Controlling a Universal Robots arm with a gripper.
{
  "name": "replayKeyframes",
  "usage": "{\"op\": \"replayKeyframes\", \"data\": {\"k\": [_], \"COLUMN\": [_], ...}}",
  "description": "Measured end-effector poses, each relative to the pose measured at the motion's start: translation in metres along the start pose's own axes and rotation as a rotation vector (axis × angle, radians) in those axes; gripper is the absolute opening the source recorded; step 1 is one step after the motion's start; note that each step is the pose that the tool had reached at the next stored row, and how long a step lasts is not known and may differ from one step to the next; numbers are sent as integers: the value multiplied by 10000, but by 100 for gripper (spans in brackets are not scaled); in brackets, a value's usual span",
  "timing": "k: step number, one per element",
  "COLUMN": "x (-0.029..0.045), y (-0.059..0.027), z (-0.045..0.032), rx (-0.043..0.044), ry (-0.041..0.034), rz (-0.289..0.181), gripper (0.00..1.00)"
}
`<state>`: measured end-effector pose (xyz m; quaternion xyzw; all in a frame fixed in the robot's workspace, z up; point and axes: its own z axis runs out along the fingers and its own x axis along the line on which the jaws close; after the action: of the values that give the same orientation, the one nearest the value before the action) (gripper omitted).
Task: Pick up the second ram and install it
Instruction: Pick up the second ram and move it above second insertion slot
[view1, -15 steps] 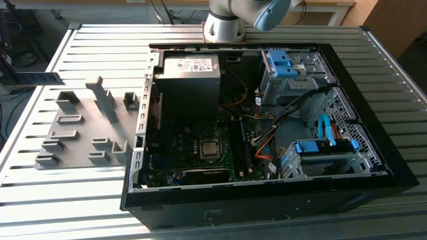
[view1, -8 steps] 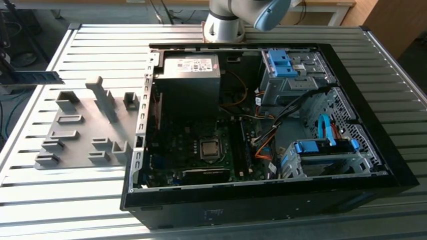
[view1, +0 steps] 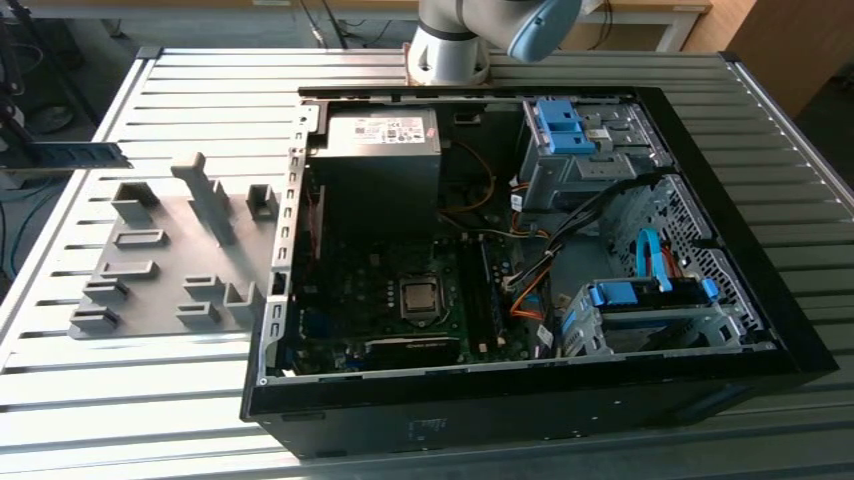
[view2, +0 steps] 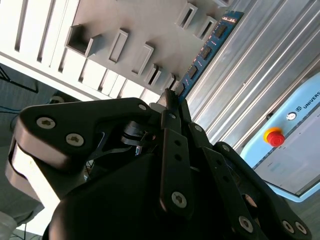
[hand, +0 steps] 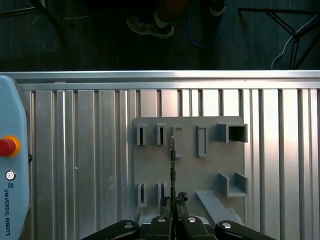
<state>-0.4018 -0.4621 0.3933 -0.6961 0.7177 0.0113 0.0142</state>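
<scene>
While the second ram (view1: 78, 156) hangs at the exterior view's left, well apart from the open computer case (view1: 534, 405), I judge a steady carry matters most. In the second wrist view, the gripper (view2: 171, 98) is clamped on one end of the stick. In the first wrist view, the stick sits edge-on above the grey holder tray (hand: 192, 167), so I'd hold that alignment.

I find a slatted table (view1: 200, 70) carrying an open case (view1: 534, 395) laid on its side. Inside the case are a power supply (view1: 380, 150), a motherboard (view1: 354, 290) with an exposed CPU (view1: 422, 297), a far blue caddy (view1: 561, 125) and a near blue caddy (view1: 627, 293). A grey slotted tray (view1: 167, 260) lies just beside the case, on the exterior view's left. In the first wrist view, a pendant (hand: 10, 165) with a red button (hand: 6, 146) rests on the table, apart from the tray. A person's shoe (hand: 149, 25) stands on the floor beyond the table edge.
</scene>
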Motion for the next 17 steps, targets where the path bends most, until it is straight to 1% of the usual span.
{"op": "replayKeyframes", "data": {"k": [10,17], "x": [-3,-5], "y": [-81,-152], "z": [1,1], "rx": [1,0], "ry": [0,0], "rz": [1,-11], "gripper": [14,14]}}
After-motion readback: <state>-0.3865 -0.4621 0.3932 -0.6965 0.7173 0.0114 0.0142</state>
